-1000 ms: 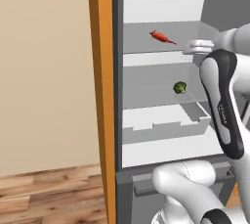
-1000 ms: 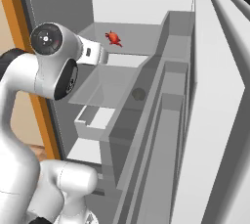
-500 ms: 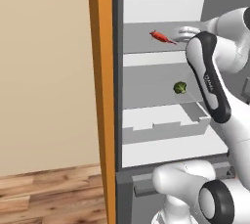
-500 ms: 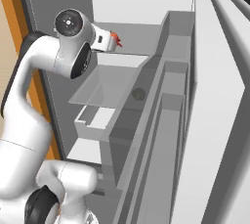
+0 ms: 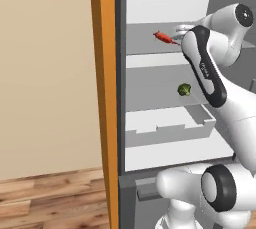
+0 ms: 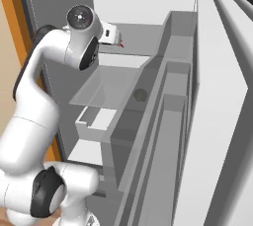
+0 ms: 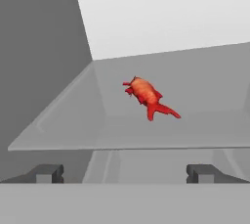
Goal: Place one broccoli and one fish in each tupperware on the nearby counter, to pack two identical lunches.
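Fish (image 7: 148,97) on fridge shelf (image 7: 205,91), ahead of end effector (image 7: 125,173); jaws spread wide, empty.

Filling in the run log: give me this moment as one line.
phase: reaching into fridge | end effector: open, empty, short of fish | fish: on upper shelf | broccoli: on shelf below, untouched

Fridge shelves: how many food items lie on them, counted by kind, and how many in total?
Fish (red, upper glass shelf): 1
Broccoli (shelf below): 1
Total: 2
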You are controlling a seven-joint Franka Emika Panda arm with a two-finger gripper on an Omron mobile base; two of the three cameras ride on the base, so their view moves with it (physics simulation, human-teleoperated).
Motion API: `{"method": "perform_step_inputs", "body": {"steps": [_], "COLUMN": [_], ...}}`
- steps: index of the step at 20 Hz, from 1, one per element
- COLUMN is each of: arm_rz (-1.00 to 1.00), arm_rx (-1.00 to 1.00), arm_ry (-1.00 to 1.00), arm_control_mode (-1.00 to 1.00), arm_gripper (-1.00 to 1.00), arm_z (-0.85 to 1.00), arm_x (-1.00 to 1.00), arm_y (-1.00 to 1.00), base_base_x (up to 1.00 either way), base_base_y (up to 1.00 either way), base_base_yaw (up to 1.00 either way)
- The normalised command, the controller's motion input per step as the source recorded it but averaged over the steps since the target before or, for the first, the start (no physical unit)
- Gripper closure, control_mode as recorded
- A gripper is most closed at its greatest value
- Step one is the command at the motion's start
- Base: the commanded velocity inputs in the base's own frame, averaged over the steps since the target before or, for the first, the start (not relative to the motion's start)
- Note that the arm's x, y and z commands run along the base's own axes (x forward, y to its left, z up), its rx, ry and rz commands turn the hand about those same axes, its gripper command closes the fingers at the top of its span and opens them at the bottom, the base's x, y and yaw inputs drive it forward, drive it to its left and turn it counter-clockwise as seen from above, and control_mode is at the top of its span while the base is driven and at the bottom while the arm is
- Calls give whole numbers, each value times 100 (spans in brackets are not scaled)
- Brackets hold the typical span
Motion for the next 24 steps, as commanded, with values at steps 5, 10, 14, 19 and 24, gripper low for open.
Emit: {"method": "perform_step_inputs", "body": {"steps": [5,10,14,19,24], "arm_rz": [14,12,7,2,2], "arm_rx": [-11,-10,-7,-1,0], "arm_ry": [6,7,1,0,0], "arm_control_mode": [-100,-100,-100,-100,-100], "arm_gripper": [-100,-100,-100,-100,-100], "arm_z": [0,-3,-26,-25,-11], "arm_x": [27,39,54,63,68], "arm_y": [-14,-18,-11,-11,0], "base_base_x": [0,0,0,0,0], "base_base_y": [0,0,0,0,0], "base_base_yaw": [0,0,0,0,0]}}
